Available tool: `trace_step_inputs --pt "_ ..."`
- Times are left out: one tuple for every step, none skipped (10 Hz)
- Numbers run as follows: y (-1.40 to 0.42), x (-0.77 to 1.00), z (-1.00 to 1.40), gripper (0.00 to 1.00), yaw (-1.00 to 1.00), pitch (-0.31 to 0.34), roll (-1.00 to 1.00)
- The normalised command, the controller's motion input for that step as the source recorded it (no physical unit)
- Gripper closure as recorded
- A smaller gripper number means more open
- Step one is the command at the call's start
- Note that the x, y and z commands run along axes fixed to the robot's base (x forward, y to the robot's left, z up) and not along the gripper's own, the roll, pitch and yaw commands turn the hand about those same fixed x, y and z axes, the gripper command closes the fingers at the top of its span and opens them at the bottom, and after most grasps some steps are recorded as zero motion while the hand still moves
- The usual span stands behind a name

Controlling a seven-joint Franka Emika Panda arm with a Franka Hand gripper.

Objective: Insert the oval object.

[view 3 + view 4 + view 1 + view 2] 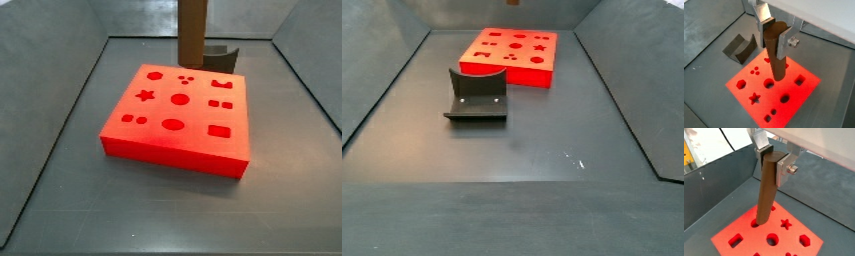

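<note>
My gripper (773, 39) is shut on the top of the oval object (776, 57), a long smooth brown peg that hangs upright. Both wrist views show it, the gripper (768, 162) clamping the peg (765, 193) between silver fingers (784, 167). The peg's lower end hovers over the flat red block (797, 92) with shaped holes, near a rounded hole (756, 223); I cannot tell whether it touches. In a side view the peg (193, 30) stands above the far edge of the block (181, 125), and the gripper is out of frame.
The dark grey fixture (476, 97) stands on the grey floor in front of the red block (509, 55); it also shows in a wrist view (739, 47) and a side view (221, 57). Grey walls enclose the floor (543, 170).
</note>
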Motion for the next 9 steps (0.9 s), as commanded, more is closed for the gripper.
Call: trace_step_inputs --pt "-0.4 0.0 -0.24 1.0 -0.13 0.0 0.02" --pt "-0.26 0.13 -0.48 1.0 -0.17 0.194 0.0" --pt "-0.14 0.1 -0.46 1.0 -0.27 0.186 0.0" --pt "0.0 0.01 -0.3 1.0 -0.16 0.1 0.0" --pt "0.0 0.11 -0.11 1.0 -0.1 0.061 0.0" --pt "0.08 0.0 -0.3 1.0 -0.02 0.0 0.0" --pt "0.0 0.0 -0.43 1.0 -0.32 0.0 0.0" --pt "-0.04 0.0 -0.52 1.0 -0.46 0.0 0.0" --pt "-0.05 0.03 -0.44 1.0 -0.49 -0.019 -0.06"
